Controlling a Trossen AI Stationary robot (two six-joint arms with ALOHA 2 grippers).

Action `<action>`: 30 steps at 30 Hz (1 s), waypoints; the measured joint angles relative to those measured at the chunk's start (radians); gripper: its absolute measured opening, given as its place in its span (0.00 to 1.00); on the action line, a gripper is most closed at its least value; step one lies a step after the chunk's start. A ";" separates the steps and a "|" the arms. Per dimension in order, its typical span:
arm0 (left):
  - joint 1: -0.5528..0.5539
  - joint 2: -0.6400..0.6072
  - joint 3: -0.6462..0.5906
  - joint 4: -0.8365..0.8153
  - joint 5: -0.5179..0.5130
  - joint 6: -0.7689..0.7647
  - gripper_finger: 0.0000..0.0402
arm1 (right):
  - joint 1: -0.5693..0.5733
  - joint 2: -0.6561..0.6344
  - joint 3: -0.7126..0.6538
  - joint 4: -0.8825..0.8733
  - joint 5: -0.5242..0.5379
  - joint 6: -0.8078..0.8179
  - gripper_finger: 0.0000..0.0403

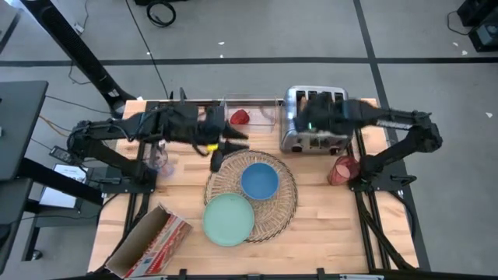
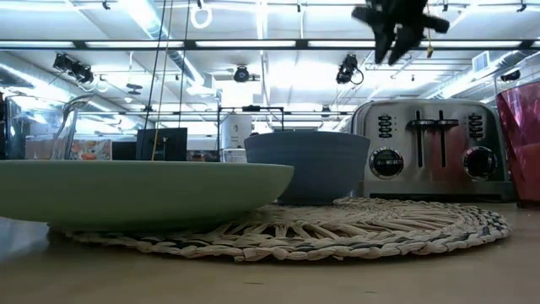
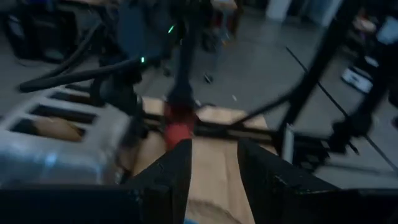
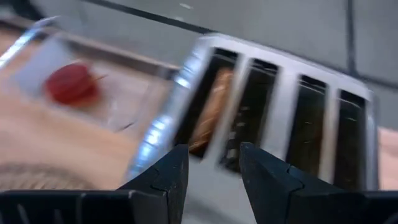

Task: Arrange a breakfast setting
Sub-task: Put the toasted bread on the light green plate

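Observation:
A blue bowl [image 1: 259, 180] sits on the round woven placemat [image 1: 286, 204]. A mint-green plate [image 1: 229, 219] rests on the mat's near left rim. A toast slice [image 4: 211, 112] stands in one end slot of the chrome toaster [image 1: 315, 128]. The red apple [image 1: 240, 117] lies in a clear bin [image 1: 261, 117] at the far edge. A pink cup [image 1: 342, 169] stands right of the mat. My right gripper [image 4: 214, 149] hovers open above the toaster, pointing down at its slots. My left gripper [image 1: 237, 140] is open and empty above the mat's far left edge, pointing toward the toaster.
A cardboard box [image 1: 148, 245] lies at the near left corner. A clear glass [image 1: 159, 159] stands near the left arm's base. Bare wood shows right of the mat, toward the near edge.

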 joint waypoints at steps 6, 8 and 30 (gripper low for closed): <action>0.062 0.000 0.000 0.101 0.001 0.004 0.34 | -0.232 0.036 0.001 0.124 -0.193 -0.079 0.37; 0.073 0.000 0.000 0.117 0.001 0.004 0.34 | -0.281 0.054 0.001 0.156 -0.259 -0.090 0.37; 0.072 -0.128 -0.001 0.040 0.066 0.011 0.34 | -0.328 0.200 0.000 0.171 -0.363 0.031 0.22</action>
